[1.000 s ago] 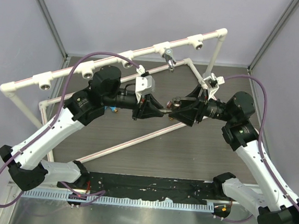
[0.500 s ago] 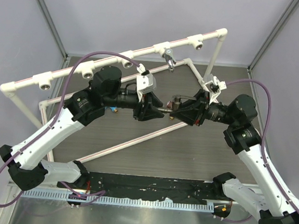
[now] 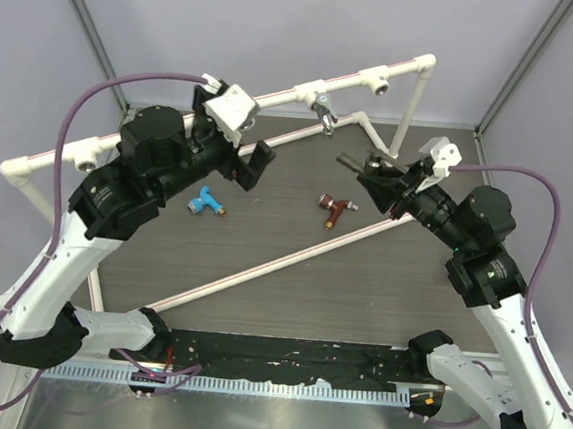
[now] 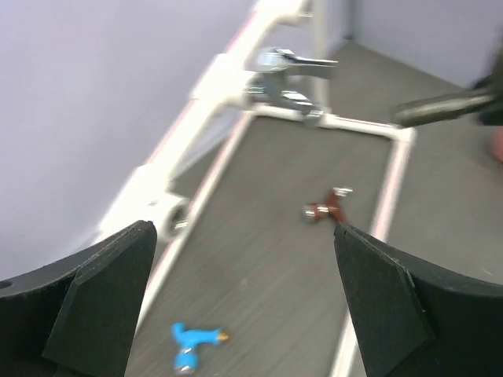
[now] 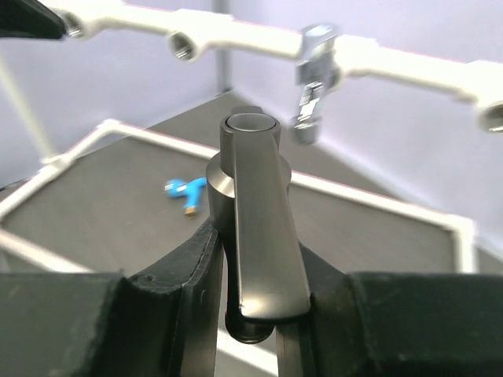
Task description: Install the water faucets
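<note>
My right gripper [image 3: 373,174] is shut on the dark faucet [image 3: 354,162], held above the table with its lever handle [image 5: 259,228] upright between the jaws. It sits below and right of the chrome faucet [image 3: 323,110], which is fitted in the white pipe rail [image 3: 277,97]. The red-brown faucet [image 3: 334,210] and the blue faucet [image 3: 205,203] lie loose on the dark table. My left gripper [image 3: 256,164] hangs open and empty, raised above the table near the rail, with the blue faucet [image 4: 192,345] below it.
The pipe rail carries empty tee sockets [image 3: 379,80] [image 3: 88,161]. A lower white pipe frame [image 3: 262,265] crosses the table diagonally. Grey walls close in the left, back and right. A black strip [image 3: 284,360] lies at the near edge.
The dark faucet passed from my left gripper to my right. The left opened and pulled back up and to the left. The right closed and carried the faucet toward the back right.
</note>
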### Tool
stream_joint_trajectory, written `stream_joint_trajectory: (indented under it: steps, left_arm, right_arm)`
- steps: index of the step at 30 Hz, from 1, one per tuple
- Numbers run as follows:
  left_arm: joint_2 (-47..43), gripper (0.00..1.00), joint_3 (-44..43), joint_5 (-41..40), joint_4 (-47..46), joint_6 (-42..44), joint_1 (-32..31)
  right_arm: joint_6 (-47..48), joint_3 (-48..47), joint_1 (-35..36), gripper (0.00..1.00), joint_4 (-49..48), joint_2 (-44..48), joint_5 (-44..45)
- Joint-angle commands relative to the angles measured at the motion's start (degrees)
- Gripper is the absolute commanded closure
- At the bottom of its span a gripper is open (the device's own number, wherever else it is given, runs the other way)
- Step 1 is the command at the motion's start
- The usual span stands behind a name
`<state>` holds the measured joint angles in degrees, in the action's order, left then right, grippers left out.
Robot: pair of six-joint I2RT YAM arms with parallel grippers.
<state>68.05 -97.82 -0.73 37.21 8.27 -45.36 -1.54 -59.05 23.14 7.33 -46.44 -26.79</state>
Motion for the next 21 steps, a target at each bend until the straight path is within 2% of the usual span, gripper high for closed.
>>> stream_joint_trajectory:
  steps: [1, 3, 5, 8, 12, 17, 21]
  left_arm:
    - [1.5, 0.0, -6.1, -27.7, 5.1, 7.4, 0.1]
    - [3.5, 0.0, -8.9, -36.0, 6.5, 9.8, 0.3]
    - [5.8, 0.0, -10.9, -38.6, 7.5, 12.0, 1.1]
    - [6.5, 0.0, -12.0, -36.2, 8.4, 13.7, 4.1]
    - [5.5, 0.0, -8.0, -31.0, 8.1, 17.7, 8.8]
    - [6.4, 0.0, -5.5, -28.2, 8.9, 23.4, 13.3]
    - [8.1, 0.0, -3.2, -28.7, 6.6, 25.3, 14.2]
  right_arm:
    - [12.3, -5.4, 0.0, 0.99, -2.7, 0.3, 15.9]
    - [17.3, -5.4, 0.0, 0.99, -4.8, -0.7, 18.9]
    - [23.6, -4.4, 0.0, 0.99, -6.7, -1.5, 22.5]
    - [30.1, -1.6, 0.0, 0.99, -13.8, -3.7, 26.3]
    - [39.9, 2.4, -0.1, 0.99, -26.6, -7.4, 31.8]
    - [42.5, 2.2, -0.8, 0.99, -28.9, -13.8, 30.9]
    - [43.6, 2.5, -1.7, 0.99, -33.0, -16.6, 31.2]
